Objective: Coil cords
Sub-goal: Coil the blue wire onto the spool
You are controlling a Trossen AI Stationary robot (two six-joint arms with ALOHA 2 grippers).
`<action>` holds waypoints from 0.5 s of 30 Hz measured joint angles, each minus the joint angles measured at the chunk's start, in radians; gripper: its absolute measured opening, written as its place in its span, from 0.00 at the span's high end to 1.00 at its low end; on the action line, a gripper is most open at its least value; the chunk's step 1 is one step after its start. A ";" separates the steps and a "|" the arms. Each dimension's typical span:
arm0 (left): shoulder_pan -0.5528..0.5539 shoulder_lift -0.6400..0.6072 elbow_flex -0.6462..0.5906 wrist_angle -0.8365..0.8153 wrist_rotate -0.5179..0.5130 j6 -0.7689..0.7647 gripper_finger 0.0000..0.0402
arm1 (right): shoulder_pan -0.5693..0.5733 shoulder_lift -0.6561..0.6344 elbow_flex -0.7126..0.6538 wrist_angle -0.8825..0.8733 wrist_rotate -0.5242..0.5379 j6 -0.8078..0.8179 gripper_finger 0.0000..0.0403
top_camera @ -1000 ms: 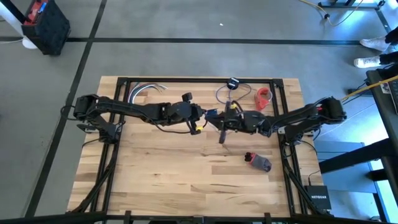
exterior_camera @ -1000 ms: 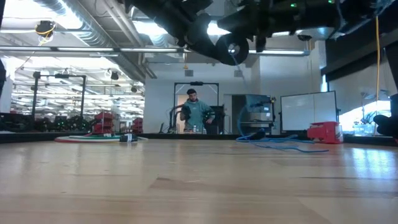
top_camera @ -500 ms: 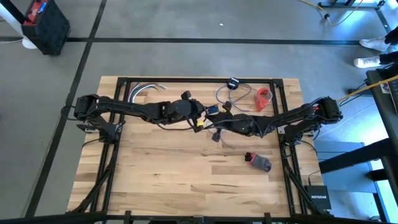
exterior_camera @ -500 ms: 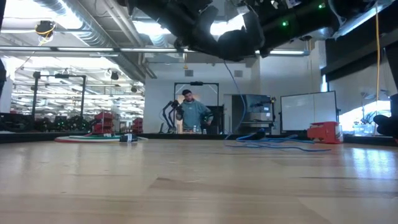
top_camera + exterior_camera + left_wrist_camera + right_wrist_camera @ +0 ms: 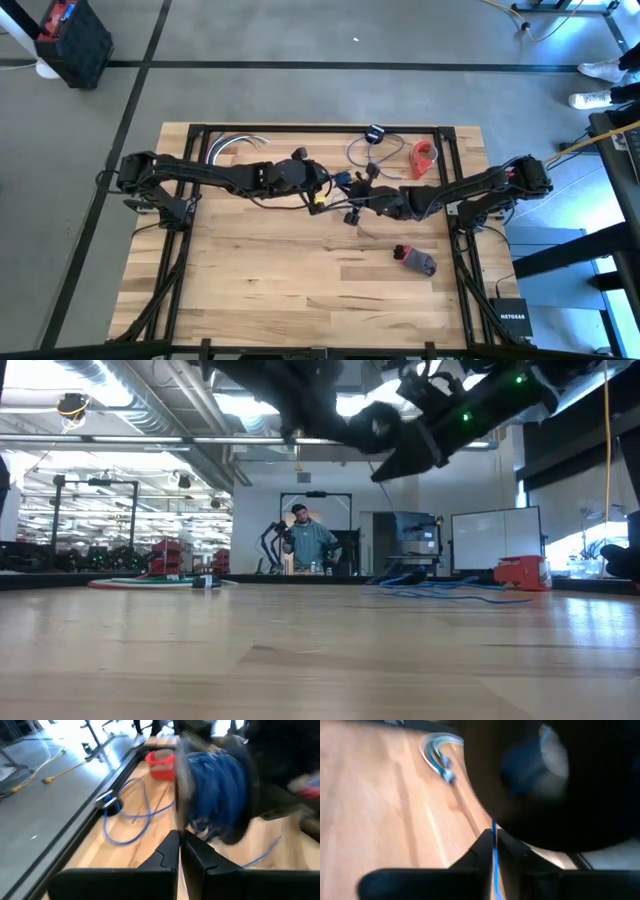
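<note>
The thin bluish-grey cord (image 5: 362, 152) lies partly in loose loops on the pale wooden worktop (image 5: 260, 270) near its far edge. Its small round black disc (image 5: 375, 133) sits at the outer end of those loops, with a red plastic object (image 5: 423, 157) just beside them. In the left wrist view, another stretch of the cord shows as a dense blue bundle wound on something dark and blurred (the left tool holds it up).

The two arms meet over the middle of the worktop. The right tool (image 5: 493, 851) is clenched to a narrow slit, and a strand of the cord runs straight between its fingers, so I judge it to be grasping the cord. The left tool (image 5: 179, 851) is clenched on the thin rim of the spool that carries the wound bundle, and holds it up.

The step in hand looks like winding slack onto the bundle. To do it well, the right tool should hold the strand lightly enough for it to slide, yet taut enough that each turn lies beside the last. The free loops must feed without dragging the disc into the red object. The left tool should keep the bundle steady so the turns do not slip off.
</note>
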 joint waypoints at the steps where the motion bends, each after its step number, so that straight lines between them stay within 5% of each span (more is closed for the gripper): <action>1: 0.000 -0.004 0.002 0.005 0.011 -0.002 1.00 | -0.001 -0.006 0.002 -0.025 0.012 -0.005 0.90; 8: -0.008 -0.008 0.003 -0.011 0.008 0.005 1.00 | 0.005 -0.092 0.076 -0.325 0.001 0.003 0.65; 15: -0.008 -0.008 0.004 -0.011 0.002 0.006 1.00 | 0.005 -0.207 0.081 -0.591 -0.072 0.085 0.56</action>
